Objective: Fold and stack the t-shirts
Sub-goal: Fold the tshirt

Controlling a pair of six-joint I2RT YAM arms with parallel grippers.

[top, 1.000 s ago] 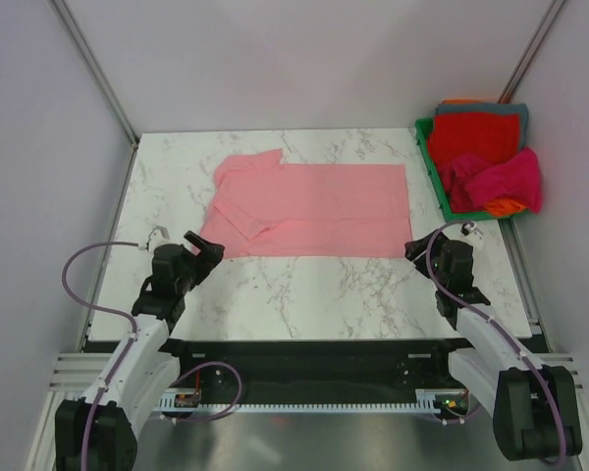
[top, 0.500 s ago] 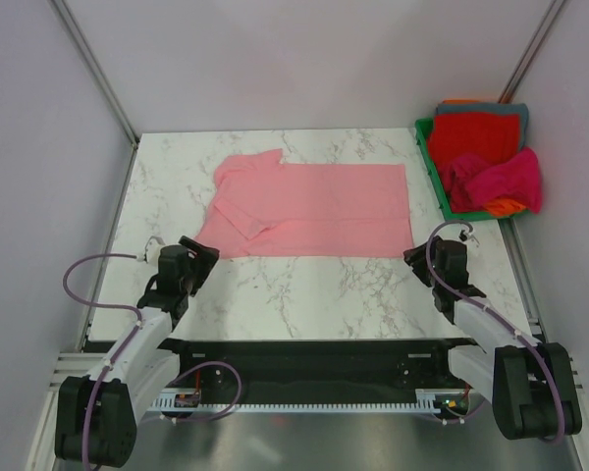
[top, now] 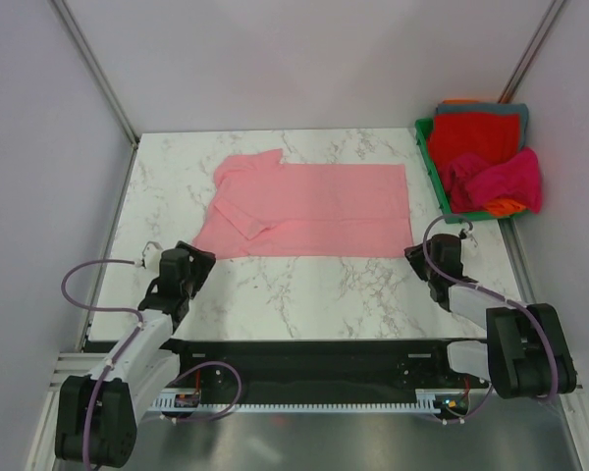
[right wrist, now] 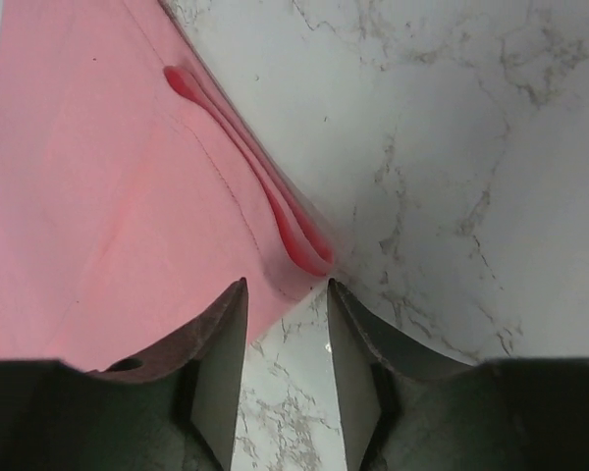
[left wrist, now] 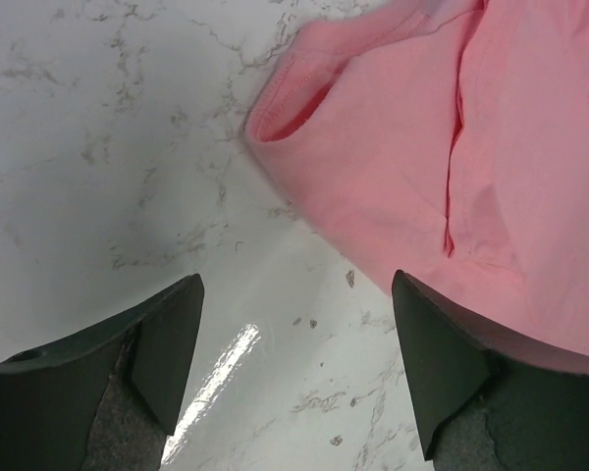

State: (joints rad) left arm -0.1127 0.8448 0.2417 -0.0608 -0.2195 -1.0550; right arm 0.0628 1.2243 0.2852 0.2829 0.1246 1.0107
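Observation:
A light salmon-pink t-shirt (top: 314, 208) lies folded into a long rectangle on the marble table (top: 304, 294), a sleeve showing at its left end. My left gripper (top: 198, 257) hovers low just off the shirt's near-left corner. In the left wrist view it (left wrist: 294, 294) is open over bare marble, with the sleeve hem (left wrist: 304, 98) ahead and to the right. My right gripper (top: 413, 253) sits at the near-right corner. Its jaws (right wrist: 287, 287) stand open but narrow, and the folded corner (right wrist: 309, 250) lies right at the fingertips, not between them.
A green bin (top: 427, 147) at the back right holds a red t-shirt (top: 476, 137), a magenta one (top: 501, 182) draped over its edge, an orange one (top: 506, 206) and a teal-grey one (top: 486, 108). Grey walls enclose the table on three sides.
Both arms have sunk lower and drawn slightly toward the near edge. Both grippers have narrowed, the right one more. The pink shirt has not moved.

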